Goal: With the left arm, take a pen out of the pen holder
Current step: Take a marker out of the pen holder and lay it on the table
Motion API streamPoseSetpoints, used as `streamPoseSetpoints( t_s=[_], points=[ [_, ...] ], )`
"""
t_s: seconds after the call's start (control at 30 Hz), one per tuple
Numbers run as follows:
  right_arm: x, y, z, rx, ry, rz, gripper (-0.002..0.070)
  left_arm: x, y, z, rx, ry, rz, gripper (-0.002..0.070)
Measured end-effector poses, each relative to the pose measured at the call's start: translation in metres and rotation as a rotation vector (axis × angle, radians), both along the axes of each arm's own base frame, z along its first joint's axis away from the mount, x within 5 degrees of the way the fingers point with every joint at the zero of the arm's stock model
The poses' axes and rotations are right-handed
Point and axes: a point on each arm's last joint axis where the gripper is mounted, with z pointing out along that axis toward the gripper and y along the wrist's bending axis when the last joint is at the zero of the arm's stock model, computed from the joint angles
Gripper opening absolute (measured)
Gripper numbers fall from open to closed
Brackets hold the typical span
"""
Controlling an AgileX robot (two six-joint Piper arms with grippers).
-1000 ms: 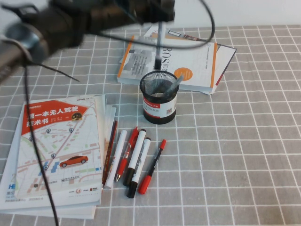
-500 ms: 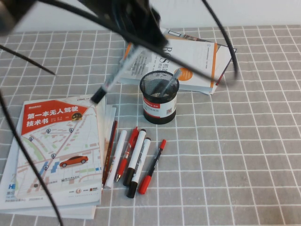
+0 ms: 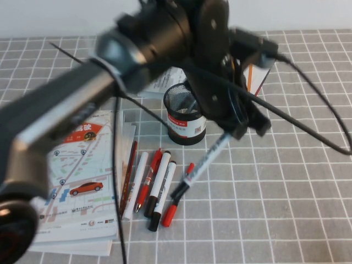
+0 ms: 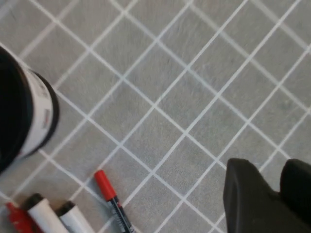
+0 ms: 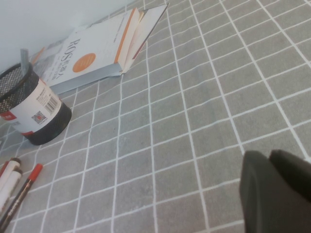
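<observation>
Pen (image 3: 206, 162) out of holder (image 3: 185, 118), clamped in my left gripper (image 3: 241, 130) just right of holder, tip slanting down toward loose pens (image 3: 157, 187) in front of holder. Remaining: lower, release. Right gripper (image 5: 277, 191) closed, empty, well right of holder.

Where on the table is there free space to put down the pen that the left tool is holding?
Free: the cloth right of the pen row and the pen holder, out to the parked right tool. Crowded: from pen row to books. The left tool holds the pen beside the holder.
</observation>
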Motion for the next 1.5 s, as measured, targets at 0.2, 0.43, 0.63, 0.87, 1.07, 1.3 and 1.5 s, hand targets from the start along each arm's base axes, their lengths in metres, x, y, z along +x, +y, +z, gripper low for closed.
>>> streamPoseSetpoints(
  t_s=[0.2,0.43,0.63,0.87,1.07,1.3,1.5],
  points=[
    [0.000,0.000,0.000,0.000,0.000,0.000,-0.0013,0.022,-0.010,-0.058,0.041,0.152,0.079,0.0110],
    [0.000,0.000,0.000,0.000,0.000,0.000,-0.0013,0.052,0.003,-0.097,0.012,0.311,0.266,0.0110],
    [0.000,0.000,0.000,0.000,0.000,0.000,-0.0013,0.066,0.010,-0.103,0.020,0.255,0.431,0.0110],
    [0.000,0.000,0.000,0.002,0.000,0.000,-0.0013,0.069,0.010,-0.105,0.008,0.257,0.536,0.0110],
    [0.000,0.000,0.000,0.015,-0.001,0.001,-0.0013,0.071,0.009,-0.124,0.041,0.309,0.610,0.0110],
    [0.000,0.001,0.000,0.019,-0.001,0.001,-0.0013,0.074,0.011,-0.129,0.063,0.304,0.679,0.0110],
    [0.000,0.001,0.000,0.019,-0.001,0.001,-0.0013,0.074,0.012,-0.129,0.064,0.305,0.693,0.0110]
  ],
)
